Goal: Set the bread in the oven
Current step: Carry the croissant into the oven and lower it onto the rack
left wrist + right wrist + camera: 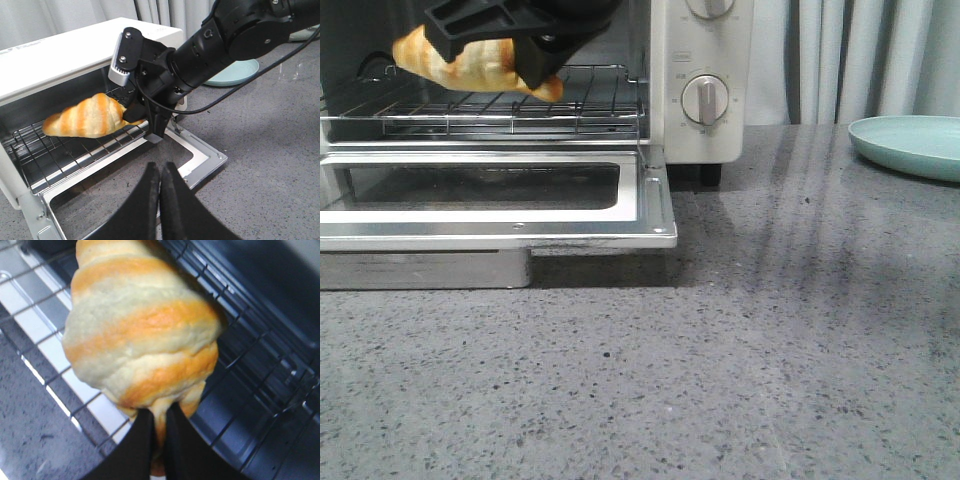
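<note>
Front view: the right end effector (535,65) reached into the oven (665,90) from above and pinched the bread (470,65) by one tip. The bread hung just above the wire rack (500,110), its long axis running across the oven mouth, the free end pointing away from the dials (705,100). The door (490,205) lay folded down flat over the desk (720,380). A teal plate (910,145) sat on the desk well apart from the oven, on the dial side.

Left wrist view: the bread (87,119) sat lengthwise over the rack (60,155), the right end effector (137,114) gripping its narrow end nearest the dials. The left end effector (160,187) hovered outside the oven above the door, fingers pressed together and holding nothing.

Right wrist view: the fingers (137,450) were clamped on the bread's (142,325) thin tip, the body stretching away from them over the rack (250,365).
</note>
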`<action>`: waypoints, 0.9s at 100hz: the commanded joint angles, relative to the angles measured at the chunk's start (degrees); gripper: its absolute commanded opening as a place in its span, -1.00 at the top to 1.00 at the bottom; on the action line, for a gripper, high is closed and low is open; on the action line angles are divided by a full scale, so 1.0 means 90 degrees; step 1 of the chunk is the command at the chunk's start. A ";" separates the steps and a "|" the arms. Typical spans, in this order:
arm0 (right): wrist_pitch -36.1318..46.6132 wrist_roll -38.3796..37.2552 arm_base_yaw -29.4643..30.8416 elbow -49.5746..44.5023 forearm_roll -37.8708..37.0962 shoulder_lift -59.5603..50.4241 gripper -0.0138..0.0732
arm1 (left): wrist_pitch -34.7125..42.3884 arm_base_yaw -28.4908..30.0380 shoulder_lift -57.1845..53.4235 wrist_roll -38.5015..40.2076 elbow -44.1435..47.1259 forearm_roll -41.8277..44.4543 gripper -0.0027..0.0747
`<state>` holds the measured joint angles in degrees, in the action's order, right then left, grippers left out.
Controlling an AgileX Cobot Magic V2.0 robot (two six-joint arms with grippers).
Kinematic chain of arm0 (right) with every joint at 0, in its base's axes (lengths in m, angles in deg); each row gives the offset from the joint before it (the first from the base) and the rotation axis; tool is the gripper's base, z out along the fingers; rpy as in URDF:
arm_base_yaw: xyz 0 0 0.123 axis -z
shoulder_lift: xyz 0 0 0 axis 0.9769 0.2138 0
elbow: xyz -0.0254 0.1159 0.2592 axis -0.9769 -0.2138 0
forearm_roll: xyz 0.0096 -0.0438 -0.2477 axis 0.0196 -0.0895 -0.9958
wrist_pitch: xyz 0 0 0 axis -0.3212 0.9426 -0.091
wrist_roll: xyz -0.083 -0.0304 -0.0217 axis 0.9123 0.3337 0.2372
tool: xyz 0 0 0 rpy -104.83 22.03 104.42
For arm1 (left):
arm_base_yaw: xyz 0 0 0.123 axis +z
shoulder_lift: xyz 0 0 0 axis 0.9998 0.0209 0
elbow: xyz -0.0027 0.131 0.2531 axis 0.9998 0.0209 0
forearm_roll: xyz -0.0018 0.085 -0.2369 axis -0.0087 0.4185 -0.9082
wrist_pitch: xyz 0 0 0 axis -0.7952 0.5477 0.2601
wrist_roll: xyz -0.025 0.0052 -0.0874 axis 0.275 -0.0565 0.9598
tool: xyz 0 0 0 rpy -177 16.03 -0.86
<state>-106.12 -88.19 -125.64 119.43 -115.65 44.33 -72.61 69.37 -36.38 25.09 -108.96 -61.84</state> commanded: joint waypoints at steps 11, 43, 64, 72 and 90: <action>0.0295 0.0005 0.0023 0.0459 -0.0394 -0.0266 0.79 | 0.0377 0.0007 0.0079 0.0062 -0.0180 -0.0159 0.99; 0.0295 -0.0005 0.0093 0.0468 -0.0437 0.0006 0.48 | 0.0376 0.0007 0.0079 0.0062 -0.0180 -0.0159 0.99; 0.0269 -0.0257 0.0103 0.0480 -0.0485 0.0043 -0.56 | 0.0364 0.0007 0.0079 0.0062 -0.0180 -0.0159 0.99; 0.0131 -0.0257 0.0103 0.0525 -0.0485 0.0031 -0.56 | 0.0364 0.0007 0.0079 0.0062 -0.0180 -0.0136 0.99; -0.0288 -0.0257 -0.0057 0.0548 -0.0489 -0.0134 -0.33 | 0.0364 0.0007 0.0079 0.0071 -0.0180 -0.0109 0.99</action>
<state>-109.16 -90.17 -125.40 122.26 -118.03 47.46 -72.65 69.37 -36.38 25.09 -108.96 -61.74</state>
